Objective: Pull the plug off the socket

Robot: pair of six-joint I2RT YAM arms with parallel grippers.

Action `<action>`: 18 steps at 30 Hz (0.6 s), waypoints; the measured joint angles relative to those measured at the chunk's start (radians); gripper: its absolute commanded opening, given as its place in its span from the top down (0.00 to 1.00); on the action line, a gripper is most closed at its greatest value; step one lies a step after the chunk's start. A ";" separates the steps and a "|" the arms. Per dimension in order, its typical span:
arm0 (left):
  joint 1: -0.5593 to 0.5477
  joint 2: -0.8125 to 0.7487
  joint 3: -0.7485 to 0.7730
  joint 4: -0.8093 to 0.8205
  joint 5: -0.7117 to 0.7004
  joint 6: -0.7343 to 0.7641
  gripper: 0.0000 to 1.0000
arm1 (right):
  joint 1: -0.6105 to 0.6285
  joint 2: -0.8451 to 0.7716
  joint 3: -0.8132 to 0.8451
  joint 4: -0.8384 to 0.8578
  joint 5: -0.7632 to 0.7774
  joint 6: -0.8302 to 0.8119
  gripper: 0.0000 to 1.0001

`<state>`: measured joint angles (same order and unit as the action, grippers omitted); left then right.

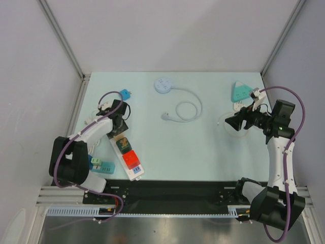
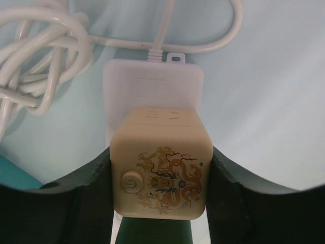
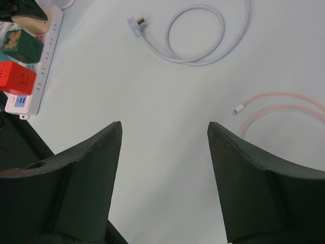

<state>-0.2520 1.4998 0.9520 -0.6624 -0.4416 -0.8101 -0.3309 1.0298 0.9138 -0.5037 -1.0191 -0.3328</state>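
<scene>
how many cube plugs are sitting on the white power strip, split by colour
beige cube: 1
green cube: 1
red cube: 1
total on the power strip: 3

A pale mint tabletop (image 1: 203, 152) is enclosed by plain grey-white walls (image 1: 167, 35). Metal posts (image 1: 61, 38) rise at its far corners. A black strip (image 1: 172, 187) and a ribbed rail (image 1: 167, 213) run along its near edge. The light is soft and even.
</scene>
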 measured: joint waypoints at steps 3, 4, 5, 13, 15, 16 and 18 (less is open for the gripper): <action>0.000 -0.045 -0.050 0.082 0.035 0.082 1.00 | 0.000 0.000 0.000 0.000 -0.001 0.000 0.27; 0.002 -0.083 -0.087 0.129 0.065 0.112 1.00 | 0.000 0.000 0.000 0.000 -0.002 0.000 0.27; 0.003 -0.135 -0.129 0.175 0.098 0.139 1.00 | 0.000 0.000 0.000 0.000 -0.003 0.000 0.27; 0.003 -0.352 -0.229 0.404 0.388 0.231 1.00 | 0.005 0.006 -0.001 0.000 -0.032 -0.001 0.27; 0.002 -0.351 -0.241 0.497 0.470 0.208 1.00 | 0.023 0.019 -0.001 -0.002 -0.048 -0.003 0.27; -0.001 -0.351 -0.249 0.546 0.510 0.188 1.00 | 0.040 0.031 -0.001 -0.002 -0.059 -0.008 0.27; -0.009 -0.348 -0.262 0.627 0.564 0.151 1.00 | 0.087 0.060 -0.001 -0.008 -0.080 -0.014 0.26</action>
<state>-0.2607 1.1515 0.6895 -0.0353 0.1223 -0.6586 -0.2436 1.0893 0.9127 -0.5117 -1.0988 -0.3473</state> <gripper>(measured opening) 0.638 0.733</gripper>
